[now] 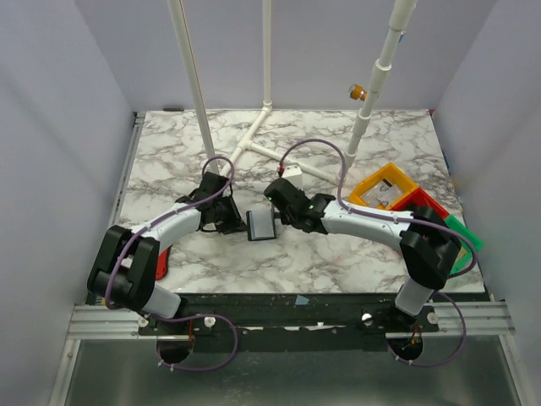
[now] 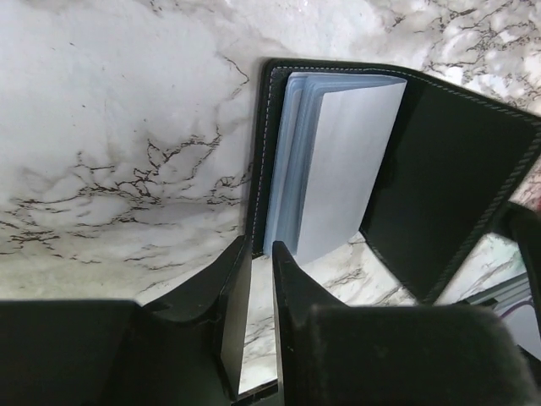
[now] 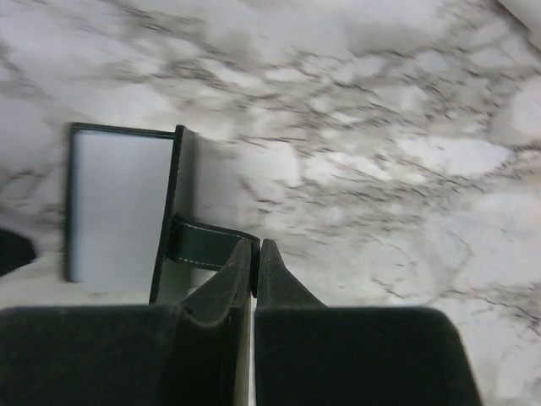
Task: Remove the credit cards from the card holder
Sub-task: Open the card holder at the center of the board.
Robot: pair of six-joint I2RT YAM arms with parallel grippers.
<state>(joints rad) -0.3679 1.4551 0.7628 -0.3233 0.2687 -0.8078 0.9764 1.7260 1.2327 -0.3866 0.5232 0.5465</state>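
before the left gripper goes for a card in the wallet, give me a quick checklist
1. Wallet open, cards exposed: ok. The wallet lies open with the pale cards showing.
2. Wallet held steady: not ok. The right gripper is shut on the wallet's tab but still moving it.
3. Left gripper free: ok. The left gripper is parted a little, with nothing between its jaws.
4. Left gripper lined up on a card edge: cannot tell. Its tips sit at the cards' near corner; contact is unclear.
5. Any card out: not ok. None lies on the table.
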